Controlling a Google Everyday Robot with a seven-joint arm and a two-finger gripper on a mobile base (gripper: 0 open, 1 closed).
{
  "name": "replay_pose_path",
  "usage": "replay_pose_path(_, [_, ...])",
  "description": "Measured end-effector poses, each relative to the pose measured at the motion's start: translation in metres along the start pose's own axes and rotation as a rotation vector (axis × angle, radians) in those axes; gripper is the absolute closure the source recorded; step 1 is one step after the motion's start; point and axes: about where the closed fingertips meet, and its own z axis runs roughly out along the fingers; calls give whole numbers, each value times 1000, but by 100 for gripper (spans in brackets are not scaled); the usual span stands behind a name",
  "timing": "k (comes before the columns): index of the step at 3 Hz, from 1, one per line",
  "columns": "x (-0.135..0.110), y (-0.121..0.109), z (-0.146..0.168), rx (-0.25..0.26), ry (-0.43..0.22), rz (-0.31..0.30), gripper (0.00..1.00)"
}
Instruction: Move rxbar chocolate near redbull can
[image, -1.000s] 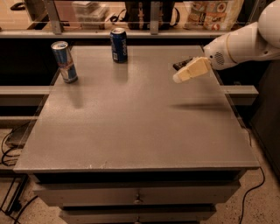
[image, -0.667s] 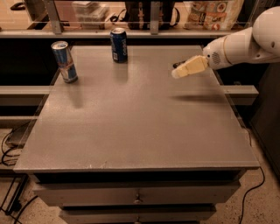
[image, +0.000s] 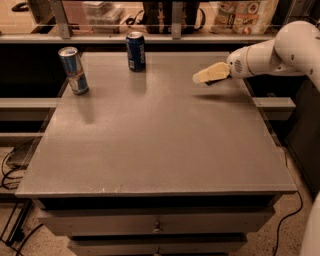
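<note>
The redbull can (image: 73, 70), slim and silver-blue, stands upright at the far left of the grey table (image: 155, 140). My gripper (image: 200, 77) hangs above the table's far right, its pale fingers (image: 212, 73) pointing left and wide open. Only a thin dark edge of the rxbar chocolate (image: 210, 83) shows under them; the rest of the bar is hidden. The gripper is far to the right of the redbull can, well apart from it.
A wider dark-blue Pepsi can (image: 135, 51) stands upright at the back centre, between the redbull can and the gripper. A shelf with bags and boxes (image: 240, 15) runs behind the table. Drawers (image: 157, 225) sit below the front edge.
The gripper has drifted slightly left and towards the back, staying above the table. Both cans have stayed put.
</note>
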Motion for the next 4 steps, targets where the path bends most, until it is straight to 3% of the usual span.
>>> replay_pose_path(2, [15,-30,26,63,40,52,0])
replay_pose_path(3, [16,-38,27,93,56,41,18])
replay_pose_path(4, [7,-29,26,118,94,-32,41])
